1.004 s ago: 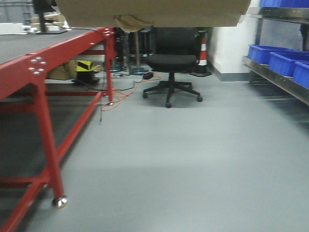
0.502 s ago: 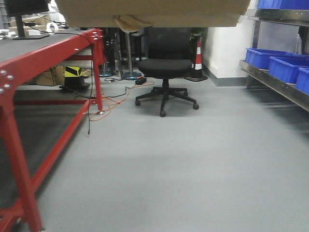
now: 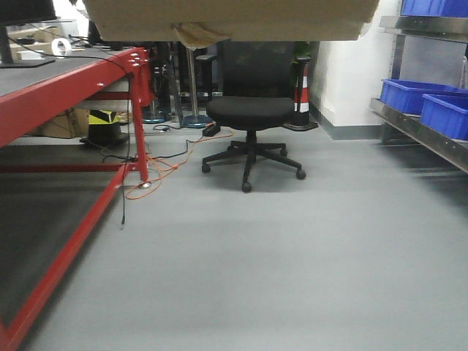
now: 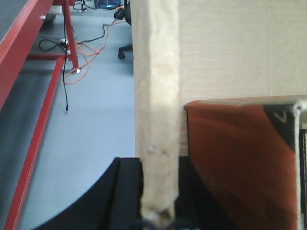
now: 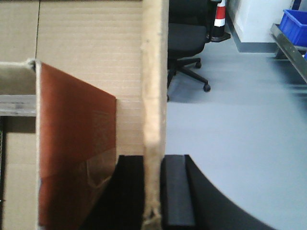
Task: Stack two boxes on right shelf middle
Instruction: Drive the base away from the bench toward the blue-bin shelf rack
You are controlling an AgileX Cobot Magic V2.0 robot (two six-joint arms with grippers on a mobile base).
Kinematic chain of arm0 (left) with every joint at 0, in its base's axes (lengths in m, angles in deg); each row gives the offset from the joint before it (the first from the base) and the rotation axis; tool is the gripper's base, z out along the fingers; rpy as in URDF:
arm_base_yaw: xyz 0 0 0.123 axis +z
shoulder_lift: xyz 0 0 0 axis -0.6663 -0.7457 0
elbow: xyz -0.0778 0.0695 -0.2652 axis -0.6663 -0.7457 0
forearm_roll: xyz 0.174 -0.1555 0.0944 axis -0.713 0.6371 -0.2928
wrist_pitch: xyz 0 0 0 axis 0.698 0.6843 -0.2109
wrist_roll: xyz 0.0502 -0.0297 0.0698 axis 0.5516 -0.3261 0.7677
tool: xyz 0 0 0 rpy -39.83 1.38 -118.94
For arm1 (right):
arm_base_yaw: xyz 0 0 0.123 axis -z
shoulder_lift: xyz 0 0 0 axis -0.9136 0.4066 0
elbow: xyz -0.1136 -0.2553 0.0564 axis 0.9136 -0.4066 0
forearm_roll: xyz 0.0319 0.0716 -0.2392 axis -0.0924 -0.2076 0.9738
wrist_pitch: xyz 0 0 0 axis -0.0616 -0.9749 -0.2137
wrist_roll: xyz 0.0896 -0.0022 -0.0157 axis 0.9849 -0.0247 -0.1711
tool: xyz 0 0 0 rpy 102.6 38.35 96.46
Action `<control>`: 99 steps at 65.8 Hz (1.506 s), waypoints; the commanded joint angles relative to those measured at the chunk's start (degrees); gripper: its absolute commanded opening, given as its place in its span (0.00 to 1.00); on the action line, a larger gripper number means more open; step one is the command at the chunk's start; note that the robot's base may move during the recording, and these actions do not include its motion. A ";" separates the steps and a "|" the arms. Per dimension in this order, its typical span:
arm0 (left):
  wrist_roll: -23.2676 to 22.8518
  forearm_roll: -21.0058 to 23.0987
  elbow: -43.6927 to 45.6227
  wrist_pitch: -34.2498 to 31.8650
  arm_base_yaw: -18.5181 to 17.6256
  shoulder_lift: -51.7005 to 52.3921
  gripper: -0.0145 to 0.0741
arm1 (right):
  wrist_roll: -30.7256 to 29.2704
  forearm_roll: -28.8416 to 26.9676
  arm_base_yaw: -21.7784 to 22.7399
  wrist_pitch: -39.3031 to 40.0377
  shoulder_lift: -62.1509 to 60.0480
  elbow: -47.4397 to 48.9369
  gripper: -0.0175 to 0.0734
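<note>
Box is hanging in the air along the top edge of the front view, only its underside showing. It isn't resting on anything; both arms are carrying it. A crumpled yellowish tape scrap is dangling from the box's underside, left of its middle.

Left gripper is pinching the box's left wall. Its jaws are closed down to the cardboard's thickness, with one black finger sitting outside the box and the other inside. Right gripper is doing the same on the box's right wall, its outer finger pressing flat against the cardboard. Both walls are standing upright in the wrist views.

Inside the box an orange-brown panel is showing in both wrist views. Can't tell if it's a flap or a second box.

Shelf is sitting right of the box and lower, well apart from it, carrying blue bins. Red worktop is running along left of the box, also lower. Black chair is standing on the grey floor beyond the box, roughly under its middle. Striped cone is standing beyond the box too, under its right half. Orange cable is trailing over the floor under the box's left half.
</note>
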 commanded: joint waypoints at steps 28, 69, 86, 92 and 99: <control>-0.42 0.45 0.94 -3.36 -0.08 0.90 0.04 | 0.00 1.17 0.29 4.76 -0.66 0.69 0.01; -0.42 0.45 0.94 -3.36 -0.08 0.90 0.04 | 0.00 1.17 0.29 4.92 -0.66 0.69 0.01; -0.42 0.45 0.94 -3.36 -0.08 0.90 0.04 | 0.00 1.17 0.29 5.03 -0.66 0.69 0.01; -0.42 0.45 0.94 -3.36 -0.08 0.90 0.04 | 0.00 1.17 0.29 5.03 -0.66 0.69 0.01; -0.42 0.45 0.94 -3.36 -0.08 0.90 0.04 | 0.00 1.17 0.29 5.03 -0.66 0.69 0.01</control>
